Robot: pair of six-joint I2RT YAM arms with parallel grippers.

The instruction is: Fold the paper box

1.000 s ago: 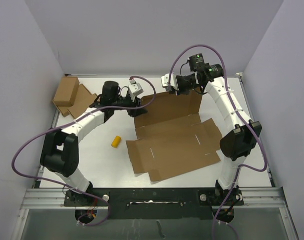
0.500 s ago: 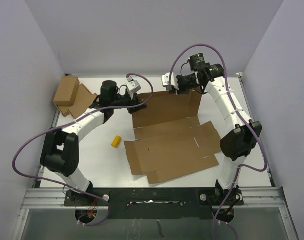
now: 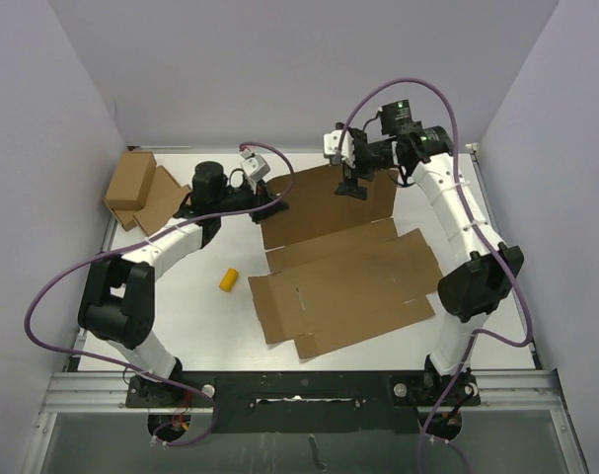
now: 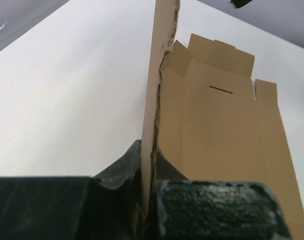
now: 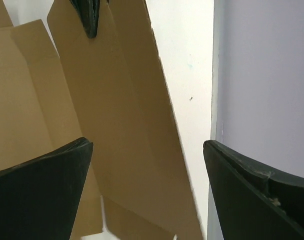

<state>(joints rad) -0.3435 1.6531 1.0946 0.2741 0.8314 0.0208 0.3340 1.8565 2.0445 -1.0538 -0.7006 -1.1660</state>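
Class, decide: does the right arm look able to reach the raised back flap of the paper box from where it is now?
Probably yes: the right end effector hangs open just above the paper box, nothing between.

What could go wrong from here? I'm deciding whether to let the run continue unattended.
1. Only the left gripper pinches the raised back panel of the paper box, at one corner edge; the right gripper is open above it, so the panel may flop back or twist.
2. The pinched edge already looks ragged; pulling could tear it.
3. The yellow cylinder lies near the sheet's left flap and could get knocked.
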